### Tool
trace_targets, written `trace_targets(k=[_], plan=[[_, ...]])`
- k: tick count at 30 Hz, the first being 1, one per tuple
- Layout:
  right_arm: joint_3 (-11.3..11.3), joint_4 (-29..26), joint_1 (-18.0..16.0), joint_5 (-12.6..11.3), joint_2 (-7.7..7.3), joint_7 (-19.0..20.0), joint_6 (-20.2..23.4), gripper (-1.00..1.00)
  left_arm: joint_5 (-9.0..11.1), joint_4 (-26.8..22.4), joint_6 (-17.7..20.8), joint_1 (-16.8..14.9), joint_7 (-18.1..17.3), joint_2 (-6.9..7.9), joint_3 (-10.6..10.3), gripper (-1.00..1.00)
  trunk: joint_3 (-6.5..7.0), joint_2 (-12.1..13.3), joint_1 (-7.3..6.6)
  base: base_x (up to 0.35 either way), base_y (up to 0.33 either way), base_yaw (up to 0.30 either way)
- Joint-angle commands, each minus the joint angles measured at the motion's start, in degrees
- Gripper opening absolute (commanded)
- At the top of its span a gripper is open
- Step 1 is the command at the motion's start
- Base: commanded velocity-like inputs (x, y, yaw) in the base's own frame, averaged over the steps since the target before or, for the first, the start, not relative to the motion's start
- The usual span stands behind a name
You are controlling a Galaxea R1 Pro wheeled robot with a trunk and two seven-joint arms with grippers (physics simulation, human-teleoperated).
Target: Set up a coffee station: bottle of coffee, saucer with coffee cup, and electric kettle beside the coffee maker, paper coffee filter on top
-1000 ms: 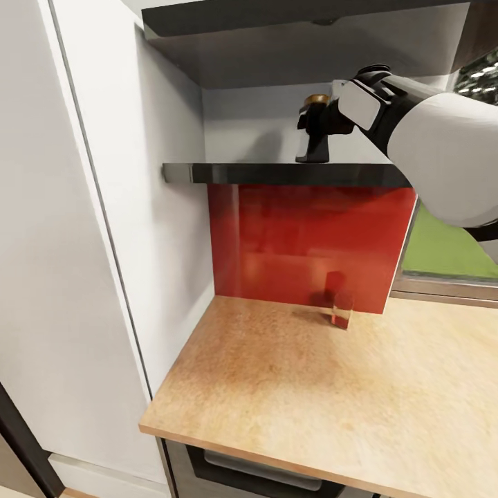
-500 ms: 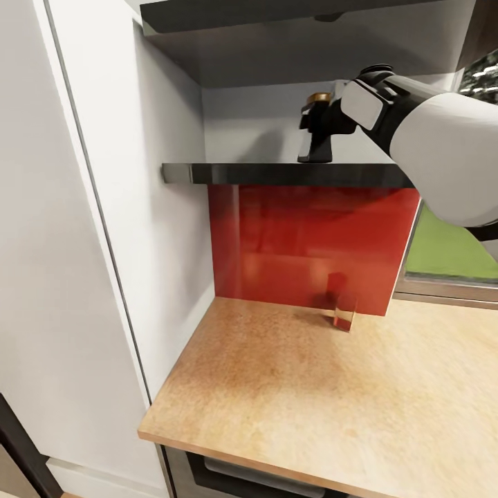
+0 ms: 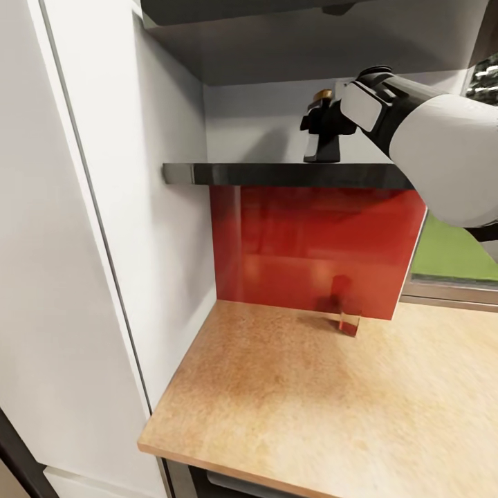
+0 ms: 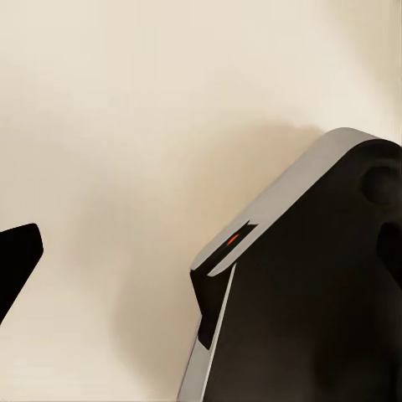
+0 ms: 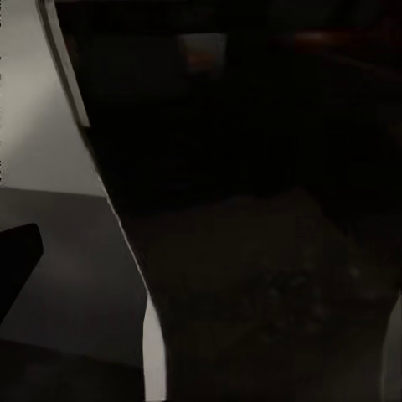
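Right pincer reaches in over the dark shelf, its black fingers hanging down around the bottle of coffee. Only the gold-yellow cap shows in the head view, peeking just above and behind the pincer body; the rest of the bottle is hidden by the fingers. Cannot tell from that view if the bottle stands on the shelf or is lifted off it.

Right wrist view: bottle of coffee right up against the camera, dark curved body between the fingers, pale wall beside it. Looks like the right pincer is open around the bottle, with a clear gap between the left finger and the bottle.

Well below the pincer, on the kitchen countertop, a light beige wood-grain worktop, sits a small red shaker, tilted, just in front of the red backsplash. White tall cabinet side stands away from the pincer, across the shelf opening. Green window area lies below the right arm.

Left wrist view: a dark grey body with a thin red mark against a plain cream surface; one black fingertip at the frame edge. Cannot tell if the left pincer is spread or pressed together
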Motion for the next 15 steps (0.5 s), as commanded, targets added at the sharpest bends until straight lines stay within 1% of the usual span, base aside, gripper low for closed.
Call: trace_targets(k=[1,4,5,15], plan=[[-0.5,0.1,-0.1,0.2,0.03,-0.3,0.0,1.0,0.1,-0.1,0.1,0.0,-0.4,-0.03,0.4,1.0,-0.08,-0.1,0.02,0.025,0.012,0.0],[-0.5,0.1,-0.1,0.2,-0.02,-0.3,0.0,1.0,0.1,-0.1,0.1,0.0,-0.4,-0.03,0.4,1.0,-0.08,-0.1,0.02,0.013,0.006,0.0],[-0.5,0.1,-0.1,0.2,-0.06,-0.3,-0.1,-1.0,0.1,-0.1,0.1,0.0,-0.4,-0.03,0.4,1.0,-0.08,-0.1,0.02,0.005,0.003,0.0],[-0.5,0.1,0.2,0.3,-0.4,0.3,-1.2,-1.0,0.0,-0.2,0.1,0.0,-0.4,-0.03,0.4,1.0,-0.08,-0.1,0.02,0.001,0.0,0.0]])
